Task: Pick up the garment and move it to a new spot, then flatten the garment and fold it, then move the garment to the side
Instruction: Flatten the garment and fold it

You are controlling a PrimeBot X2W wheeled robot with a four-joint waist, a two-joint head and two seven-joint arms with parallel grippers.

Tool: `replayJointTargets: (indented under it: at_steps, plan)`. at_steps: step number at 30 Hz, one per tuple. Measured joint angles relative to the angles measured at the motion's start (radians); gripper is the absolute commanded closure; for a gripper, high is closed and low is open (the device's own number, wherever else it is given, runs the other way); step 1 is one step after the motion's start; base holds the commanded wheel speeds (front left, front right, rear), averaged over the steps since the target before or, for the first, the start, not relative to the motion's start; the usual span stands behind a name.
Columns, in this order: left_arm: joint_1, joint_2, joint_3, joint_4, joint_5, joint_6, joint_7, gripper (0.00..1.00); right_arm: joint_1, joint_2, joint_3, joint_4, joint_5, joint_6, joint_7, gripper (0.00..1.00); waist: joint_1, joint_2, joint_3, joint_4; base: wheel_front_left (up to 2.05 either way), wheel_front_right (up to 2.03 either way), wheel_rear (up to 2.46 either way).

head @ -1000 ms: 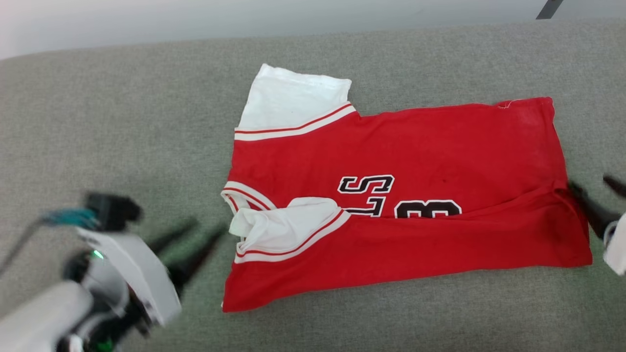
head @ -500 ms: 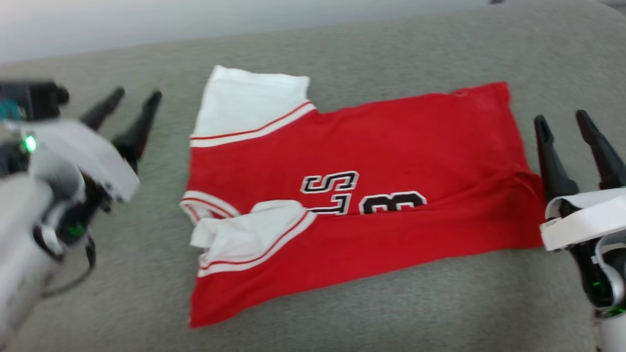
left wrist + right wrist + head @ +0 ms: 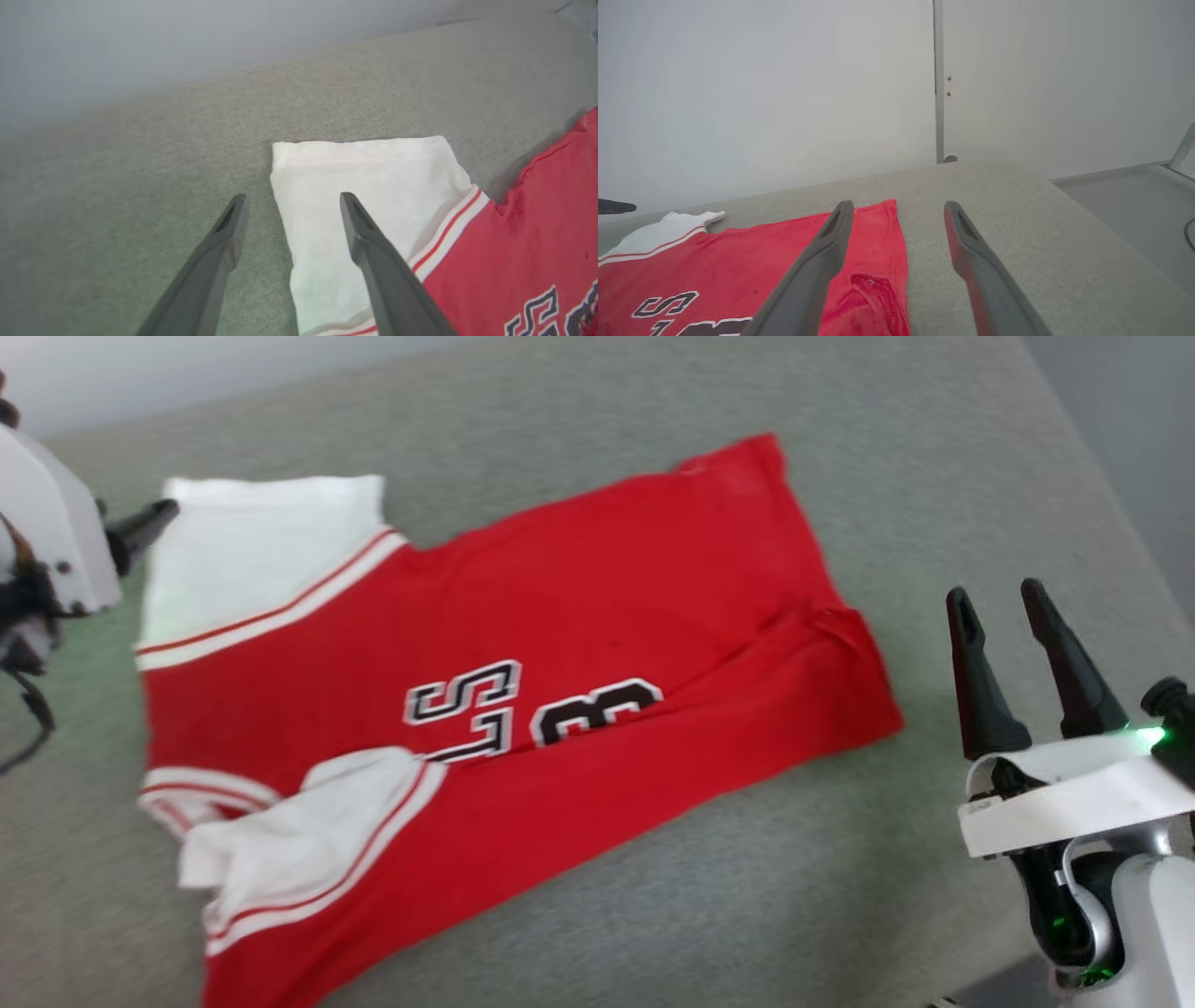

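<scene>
Left claw [image 3: 293, 198] stands wide open with nothing in it, at the outer edge of the shirt's [image 3: 560, 616] far white sleeve [image 3: 373, 177]. In the left wrist view one finger is over the grey padded surface [image 3: 653, 915] just beside that sleeve and the other is over the white cloth. Neither tip touches the cloth.

The right claw [image 3: 994, 595] is also wide open and empty. It is off the shirt's hem end, with a strip of bare grey between it and the red cloth. In its own wrist view one finger crosses the red hem corner and the other is over the grey surface.

The red shirt lies spread on the grey surface at a slant. Its near long edge is folded up over the body, covering the lower part of the black-and-white lettering [image 3: 523, 705]. The near sleeve [image 3: 308, 821] lies crumpled on top of the red cloth, while the far sleeve lies flat. There is a small wrinkle by the hem end [image 3: 826, 621]. A pale wall [image 3: 784, 93] rises beyond the shirt.
</scene>
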Motion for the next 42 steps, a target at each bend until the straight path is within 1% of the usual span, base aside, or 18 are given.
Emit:
replayJointTargets:
  at_steps: [6,10,11,12,13,14,15,20,22,23,27,31,32,33,35,36,41,42]
  plan:
    - [-0.082,0.000,-0.031,0.113,-0.008,-0.008,0.179,0.00,0.017,0.013,0.024,-0.006,0.018,0.000,-0.016,0.00,0.0000,0.0000,0.044,-0.076,0.00,0.00,0.00]
    - [-0.124,0.002,-0.052,0.144,0.009,-0.013,0.233,0.00,0.017,0.014,0.033,-0.012,0.028,0.000,-0.024,0.00,-0.0001,0.0000,0.077,-0.110,0.00,0.00,0.00]
    - [-0.136,0.001,-0.052,0.150,0.009,-0.014,0.243,0.04,0.017,0.014,0.034,-0.014,0.030,0.000,-0.025,0.00,0.0000,0.0000,0.085,-0.115,0.00,0.00,0.00]
    - [-0.144,-0.001,-0.055,0.151,0.009,-0.014,0.249,0.15,0.017,0.013,0.035,-0.016,0.033,0.000,-0.024,0.00,0.0000,0.0000,0.092,-0.120,0.00,0.00,0.00]
    - [-0.149,-0.004,-0.053,0.153,0.008,-0.018,0.253,0.64,0.017,0.011,0.040,-0.020,0.035,0.000,-0.024,0.00,0.0000,0.0000,0.100,-0.123,0.00,0.00,0.00]
    - [-0.156,-0.006,-0.049,0.157,-0.001,-0.019,0.258,0.88,0.015,0.010,0.043,-0.025,0.037,0.000,-0.024,0.00,0.0000,0.0000,0.106,-0.125,0.00,0.00,0.00]
    - [-0.159,-0.009,-0.047,0.159,-0.008,-0.021,0.262,1.00,0.010,0.007,0.047,-0.030,0.041,0.000,-0.021,0.00,0.0000,0.0000,0.112,-0.126,0.00,0.00,0.00]
    - [-0.164,-0.030,-0.047,0.145,-0.020,-0.026,0.253,1.00,-0.077,-0.047,0.090,-0.028,0.046,0.000,0.074,0.00,0.0000,0.0000,0.122,-0.106,0.00,0.00,0.00]
    - [-0.165,-0.038,-0.049,0.132,-0.024,-0.026,0.247,1.00,-0.149,-0.079,0.117,0.001,0.053,0.000,0.161,0.00,0.0000,0.0000,0.124,-0.093,0.00,0.00,0.00]
    - [-0.166,-0.044,-0.055,0.107,-0.028,-0.026,0.242,1.00,-0.237,-0.106,0.140,0.053,0.081,0.000,0.263,0.00,0.0000,0.0000,0.127,-0.078,0.00,0.00,0.00]
    - [-0.179,-0.068,-0.072,0.054,-0.032,-0.026,0.230,1.00,-0.416,-0.153,0.184,0.178,0.154,0.000,0.474,0.00,0.0000,0.0000,0.139,-0.039,0.00,0.00,0.00]
    - [-0.200,-0.086,-0.094,-0.004,-0.033,-0.026,0.219,1.00,-0.580,-0.182,0.216,0.314,0.200,0.000,0.634,0.00,0.0000,0.0000,0.159,0.006,0.00,0.00,0.00]
    - [-0.200,-0.086,-0.094,-0.004,-0.033,-0.026,0.219,1.00,-0.580,-0.182,0.216,0.314,0.200,0.000,0.634,0.00,0.0000,0.0000,0.159,0.006,0.00,0.00,0.00]
    - [-0.210,-0.090,-0.103,-0.030,-0.037,-0.026,0.211,1.00,-0.644,-0.184,0.221,0.388,0.203,0.000,0.686,0.00,0.0000,0.0000,0.171,0.028,0.00,0.00,0.00]
    - [-0.216,-0.092,-0.109,-0.045,-0.037,-0.027,0.205,1.00,-0.675,-0.185,0.223,0.429,0.199,0.000,0.709,0.00,0.0000,0.0000,0.178,0.039,0.00,0.00,0.00]
    - [-0.227,-0.096,-0.118,-0.066,-0.040,-0.030,0.196,1.00,-0.730,-0.188,0.243,0.493,0.180,0.000,0.746,0.00,0.0000,0.0000,0.192,0.061,0.00,0.00,0.00]
    - [-0.246,-0.109,-0.138,-0.094,-0.053,-0.030,0.179,1.00,-0.807,-0.188,0.271,0.592,0.147,0.000,0.763,0.00,0.0000,0.0000,0.218,0.105,0.00,0.00,0.00]
    - [-0.253,-0.115,-0.147,-0.106,-0.063,-0.031,0.167,1.00,-0.827,-0.179,0.279,0.639,0.148,0.000,0.763,0.00,0.0000,0.0000,0.229,0.126,0.00,0.00,0.00]
